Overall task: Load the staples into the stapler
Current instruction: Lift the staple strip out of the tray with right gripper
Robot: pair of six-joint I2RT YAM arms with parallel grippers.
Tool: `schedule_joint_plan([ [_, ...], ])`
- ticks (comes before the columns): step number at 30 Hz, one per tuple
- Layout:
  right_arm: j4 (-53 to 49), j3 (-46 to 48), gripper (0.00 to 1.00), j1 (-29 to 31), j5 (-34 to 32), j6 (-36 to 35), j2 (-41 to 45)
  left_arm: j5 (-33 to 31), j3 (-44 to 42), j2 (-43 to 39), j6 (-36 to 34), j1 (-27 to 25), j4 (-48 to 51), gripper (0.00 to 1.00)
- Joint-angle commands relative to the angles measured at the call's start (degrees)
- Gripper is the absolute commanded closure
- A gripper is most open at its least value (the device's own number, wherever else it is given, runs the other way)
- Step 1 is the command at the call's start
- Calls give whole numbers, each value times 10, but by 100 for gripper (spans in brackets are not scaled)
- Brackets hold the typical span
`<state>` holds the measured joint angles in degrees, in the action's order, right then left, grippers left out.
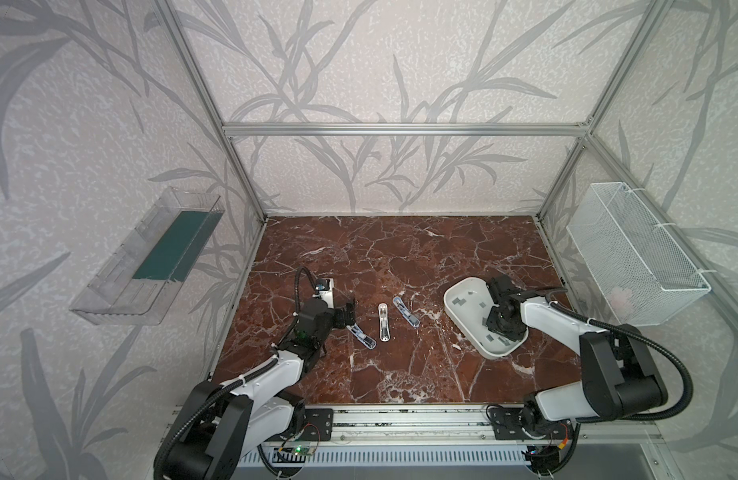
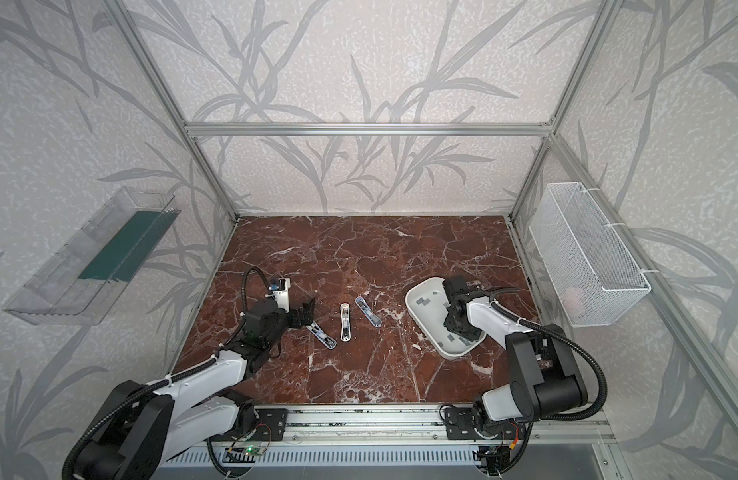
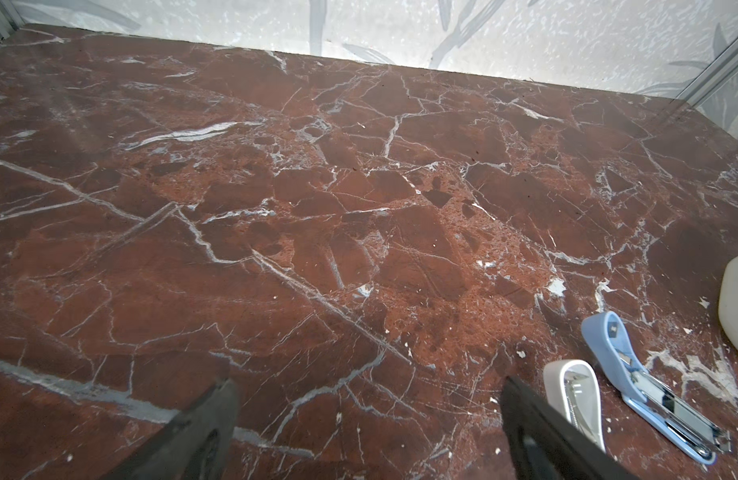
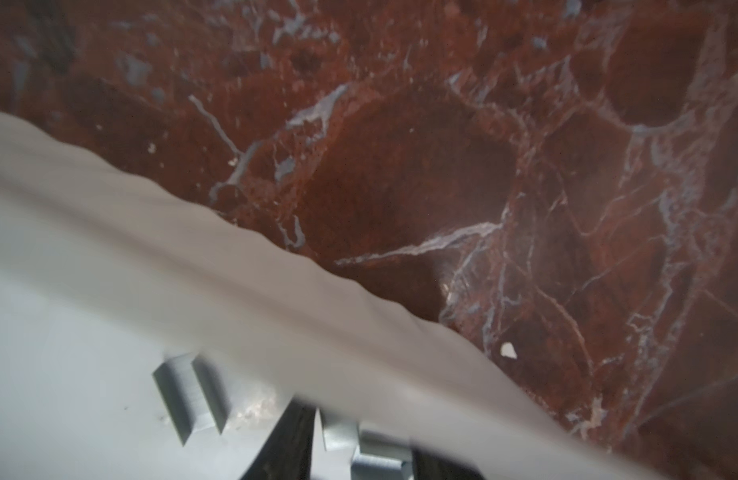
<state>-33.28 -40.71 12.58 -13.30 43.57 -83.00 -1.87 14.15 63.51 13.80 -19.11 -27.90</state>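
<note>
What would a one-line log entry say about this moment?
left gripper: open, near blue stapler | right gripper: in tray among staples, grip unclear

The robot has two arms. The left arm [image 1: 276, 370] and the right arm [image 1: 554, 316] both have smooth white shells and fat black round joints. A black bumpy hose [image 1: 676, 374] runs along each arm, tied on with thin white ties [image 1: 245, 379]. Each arm grows from a black plate [image 1: 317, 424] with small screws. Thin red and black wires [image 1: 561, 445] show near the plates. A tiny green light [image 1: 302, 332] glows on the left arm, which also has a small white camera box [image 1: 326, 291] with a blue bit. The left end effector [image 3: 369, 384] and the right end effector [image 1: 494, 330] have flat black fingers [image 3: 209, 419].
</note>
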Motion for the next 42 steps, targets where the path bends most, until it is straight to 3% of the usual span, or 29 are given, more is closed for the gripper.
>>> schedule_joint_plan([
  [1,10,11,61,-4,11,11,12,-4,18,5,-6,-4,-6,1],
  [24,33,18,81,-5,2,3,-10,-4,20,7,-11,-9,-6,1],
  [35,15,12,90,-4,8,-2,17,-8,23,12,-13,-12,-4,1],
  [42,-17,-19,91,14,-12,-26,78,-11,29,19,-13,-13,2,1],
])
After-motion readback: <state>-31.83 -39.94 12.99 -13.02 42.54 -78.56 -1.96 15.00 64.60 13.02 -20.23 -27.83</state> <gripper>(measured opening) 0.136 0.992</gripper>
